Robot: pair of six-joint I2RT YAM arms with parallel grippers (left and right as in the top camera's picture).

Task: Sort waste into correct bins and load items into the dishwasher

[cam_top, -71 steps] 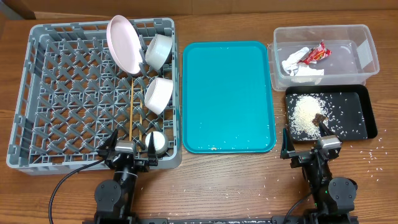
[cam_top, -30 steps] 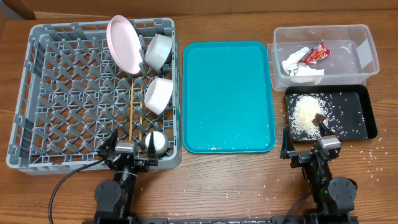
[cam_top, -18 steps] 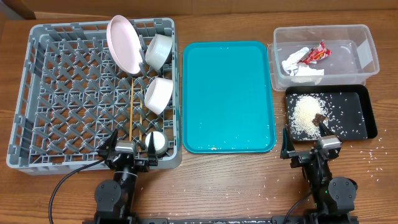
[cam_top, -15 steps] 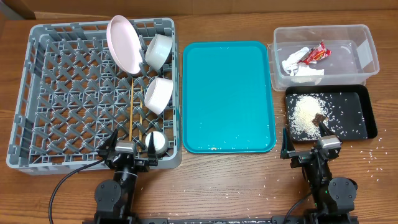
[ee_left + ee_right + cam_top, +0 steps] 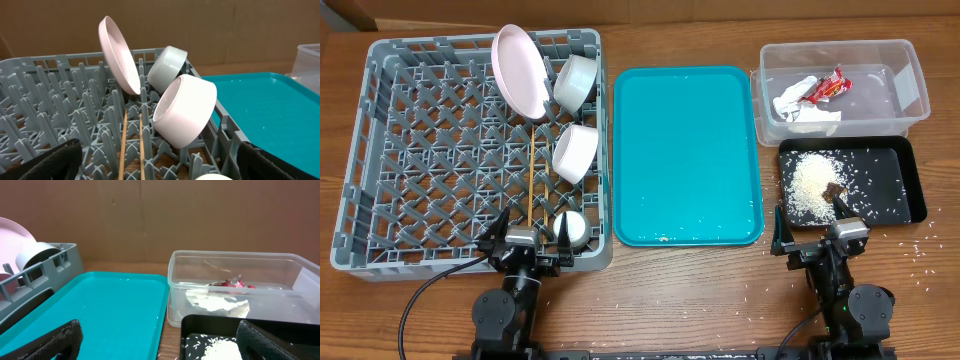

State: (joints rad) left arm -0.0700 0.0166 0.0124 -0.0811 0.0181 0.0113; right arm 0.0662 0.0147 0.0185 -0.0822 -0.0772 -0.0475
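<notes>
The grey dish rack (image 5: 380, 160) holds the pink plate (image 5: 518, 70), two white bowls (image 5: 576, 82) (image 5: 575, 153), the small cup (image 5: 570, 229) and the chopsticks (image 5: 536, 180). The left wrist view shows the plate (image 5: 119, 55), bowls (image 5: 167, 65) (image 5: 185, 110) and chopsticks (image 5: 131, 145). The clear tub (image 5: 910, 75) holds the red wrapper (image 5: 828, 85) and white napkin (image 5: 800, 105). The black tray (image 5: 905, 185) holds rice with brown scraps (image 5: 812, 185). My left gripper (image 5: 525, 240) is open and empty at the rack's near edge. My right gripper (image 5: 810, 240) is open and empty at the black tray's near edge.
A teal serving tray (image 5: 685, 150) lies between rack and bins, with a few rice grains near its front. Loose rice grains (image 5: 740, 300) are scattered on the wooden table in front and to the right of the black tray.
</notes>
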